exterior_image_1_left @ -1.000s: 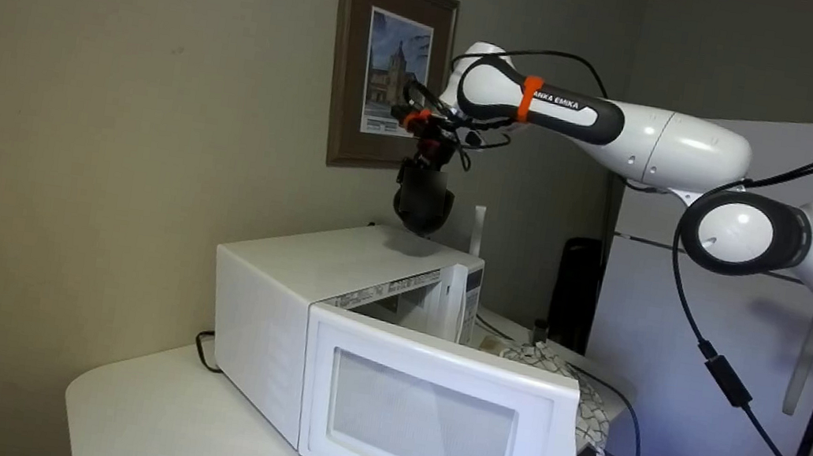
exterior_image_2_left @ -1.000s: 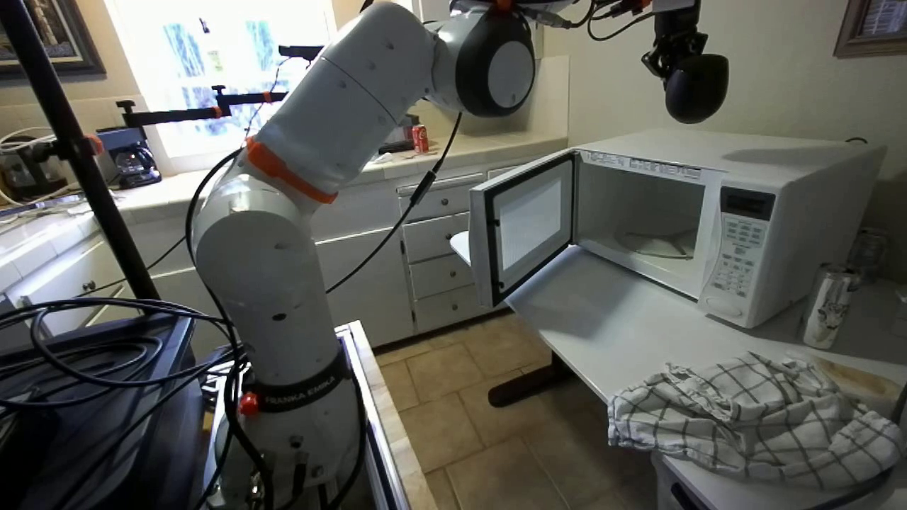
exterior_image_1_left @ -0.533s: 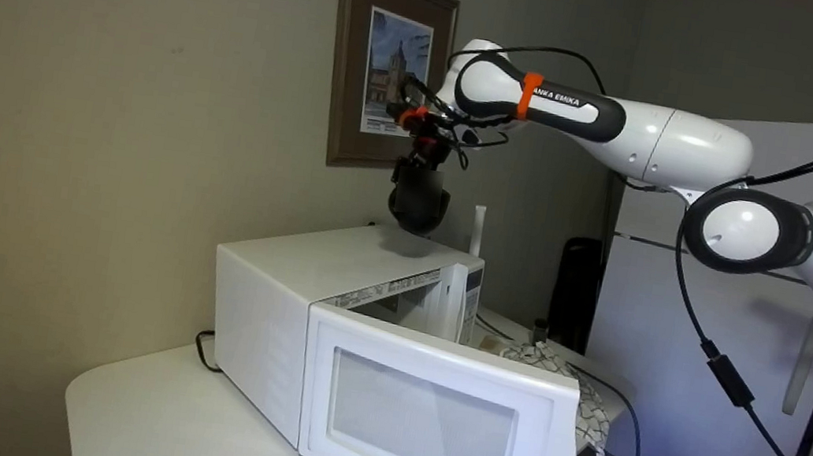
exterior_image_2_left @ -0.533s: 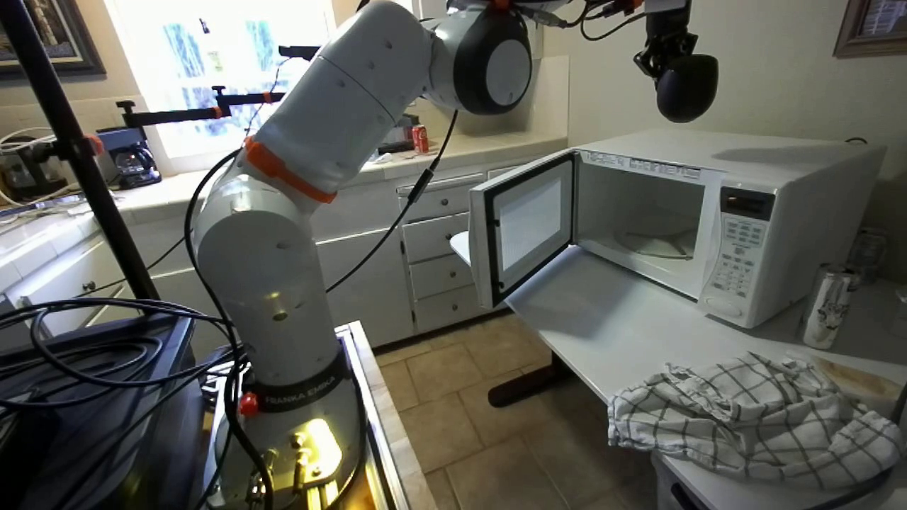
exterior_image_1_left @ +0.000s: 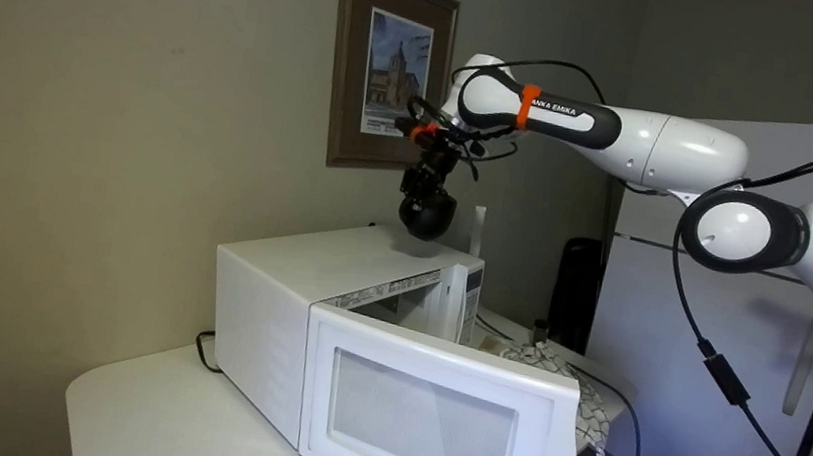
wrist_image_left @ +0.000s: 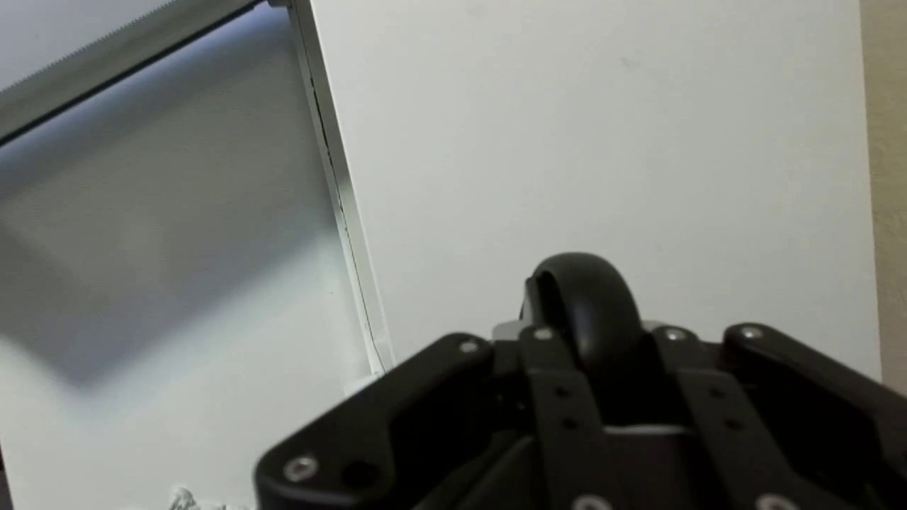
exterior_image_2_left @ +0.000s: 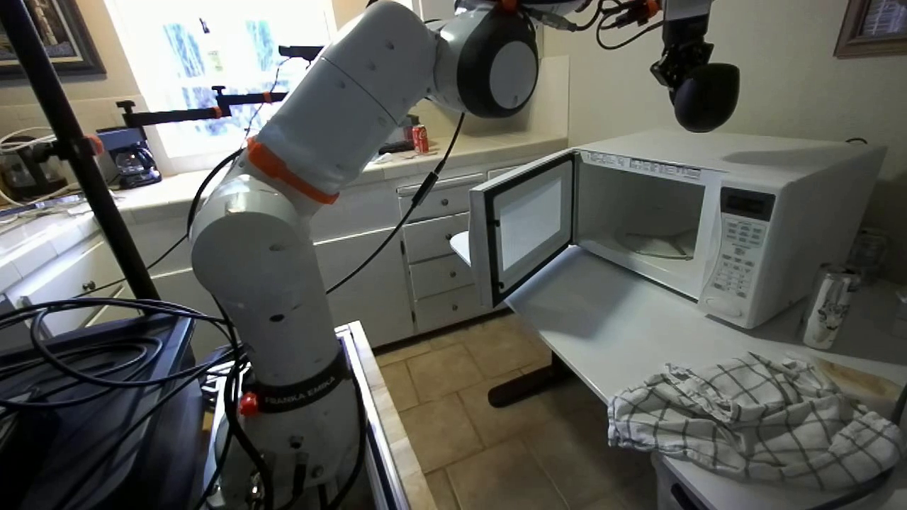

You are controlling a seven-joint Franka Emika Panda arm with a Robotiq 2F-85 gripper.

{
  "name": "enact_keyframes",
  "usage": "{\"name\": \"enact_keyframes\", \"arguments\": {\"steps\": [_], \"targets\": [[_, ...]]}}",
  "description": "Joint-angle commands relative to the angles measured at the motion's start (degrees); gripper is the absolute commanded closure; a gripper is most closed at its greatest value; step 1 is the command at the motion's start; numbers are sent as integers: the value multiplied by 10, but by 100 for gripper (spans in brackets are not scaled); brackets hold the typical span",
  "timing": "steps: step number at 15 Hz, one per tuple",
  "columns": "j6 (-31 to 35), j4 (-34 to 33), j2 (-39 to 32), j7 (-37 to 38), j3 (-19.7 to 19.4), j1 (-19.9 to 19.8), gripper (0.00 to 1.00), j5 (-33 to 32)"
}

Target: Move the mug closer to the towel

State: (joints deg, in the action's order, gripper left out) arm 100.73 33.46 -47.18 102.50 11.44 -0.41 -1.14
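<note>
A black rounded mug [exterior_image_2_left: 707, 98] hangs in my gripper [exterior_image_2_left: 682, 69] above the white microwave's top, tilted. The mug also shows in an exterior view [exterior_image_1_left: 427, 217] and in the wrist view [wrist_image_left: 599, 301], where its dark curved body stands between the fingers. The gripper [wrist_image_left: 584, 329] is shut on it; the exact contact is dark and partly hidden. The towel [exterior_image_2_left: 751, 418], white with dark checks, lies crumpled on the table's near corner, lower than the mug and well apart from it. It is partly hidden behind the microwave door in an exterior view [exterior_image_1_left: 593, 417].
The microwave [exterior_image_2_left: 829, 191] stands on the white table [exterior_image_2_left: 602, 312] with its door [exterior_image_2_left: 524, 227] swung open. A can [exterior_image_2_left: 829, 306] stands between microwave and towel. A tan board [exterior_image_2_left: 861, 379] lies behind the towel. A wall with a framed picture [exterior_image_1_left: 397, 68] is behind the arm.
Over the last second the arm shifts slightly one way, then back and a little lower, with the mug in the gripper. The gripper tilts slightly more. The towel and microwave stay put.
</note>
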Motion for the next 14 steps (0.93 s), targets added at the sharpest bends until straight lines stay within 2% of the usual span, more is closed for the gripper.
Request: {"name": "enact_keyframes", "arguments": {"steps": [1, 7, 14], "targets": [[10, 46, 45, -33, -2, -41, 98, 3], [-22, 125, 109, -78, -16, -88, 98, -17], [-57, 304, 230, -42, -54, -98, 98, -69]]}}
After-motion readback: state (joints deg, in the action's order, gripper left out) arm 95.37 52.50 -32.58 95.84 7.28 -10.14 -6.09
